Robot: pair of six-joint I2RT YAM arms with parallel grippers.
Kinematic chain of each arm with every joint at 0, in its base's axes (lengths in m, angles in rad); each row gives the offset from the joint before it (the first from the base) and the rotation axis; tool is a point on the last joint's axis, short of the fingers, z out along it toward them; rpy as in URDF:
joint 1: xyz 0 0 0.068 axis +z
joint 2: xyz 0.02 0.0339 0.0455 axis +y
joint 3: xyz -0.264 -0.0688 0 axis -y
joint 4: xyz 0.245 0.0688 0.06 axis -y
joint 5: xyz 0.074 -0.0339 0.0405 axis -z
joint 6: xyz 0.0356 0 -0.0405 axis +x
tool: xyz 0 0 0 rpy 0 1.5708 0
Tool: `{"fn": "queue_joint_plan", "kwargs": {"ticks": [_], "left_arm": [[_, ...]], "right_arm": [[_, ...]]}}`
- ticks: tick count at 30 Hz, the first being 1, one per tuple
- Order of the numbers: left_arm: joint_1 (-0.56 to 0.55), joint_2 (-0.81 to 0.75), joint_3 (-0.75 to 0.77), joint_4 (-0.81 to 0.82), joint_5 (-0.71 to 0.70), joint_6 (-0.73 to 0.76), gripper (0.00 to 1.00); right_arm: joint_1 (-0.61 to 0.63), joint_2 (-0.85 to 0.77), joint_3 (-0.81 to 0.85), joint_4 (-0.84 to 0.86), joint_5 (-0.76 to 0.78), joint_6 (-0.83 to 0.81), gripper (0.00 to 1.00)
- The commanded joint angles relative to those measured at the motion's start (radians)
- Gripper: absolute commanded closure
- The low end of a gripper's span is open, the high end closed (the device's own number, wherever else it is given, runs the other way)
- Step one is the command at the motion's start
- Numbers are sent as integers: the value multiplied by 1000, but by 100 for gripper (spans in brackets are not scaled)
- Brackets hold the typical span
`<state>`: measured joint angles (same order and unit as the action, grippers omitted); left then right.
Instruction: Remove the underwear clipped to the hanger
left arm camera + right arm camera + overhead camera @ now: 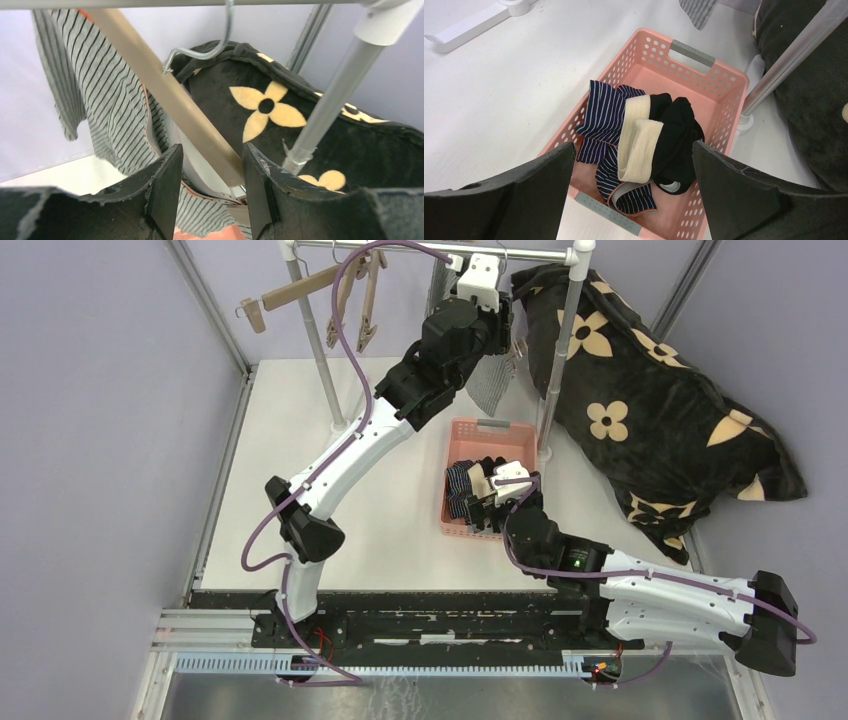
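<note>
Top external view gives me a white bench boxed in by lilac walls, with a clothes rack along its far edge and a flower-print cushion slumped in the far right corner. The grey striped pair hangs from a wooden hanger on that rack. My left end effector is released, its fingers straddling the hanger bar. Right of the bench's centre sits a pink basket holding the navy pair and the black pair. My right end effector hovers spread wide above them.
</note>
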<state>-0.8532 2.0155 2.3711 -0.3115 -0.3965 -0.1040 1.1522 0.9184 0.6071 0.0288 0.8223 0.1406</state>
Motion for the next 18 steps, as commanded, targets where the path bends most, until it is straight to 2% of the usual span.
{"fn": "queue_joint_plan", "kwargs": {"ticks": [1,5,12,16,18], "left_arm": [[6,-58,-34,-11,-97,-6,46],[9,-82,-64,-17,-150,6,47],[17,-107,-109,24,-152,12,52],[18,-113,-132,55,-152,11,66],[18,-120,-153,81,-153,9,80]], "right_arm": [[6,-17,1,24,21,-4,5],[8,-15,-1,26,14,0,5],[9,-1,0,30,7,5,5],[12,4,-7,36,-3,8,5],[13,8,-7,33,0,7,5]]}}
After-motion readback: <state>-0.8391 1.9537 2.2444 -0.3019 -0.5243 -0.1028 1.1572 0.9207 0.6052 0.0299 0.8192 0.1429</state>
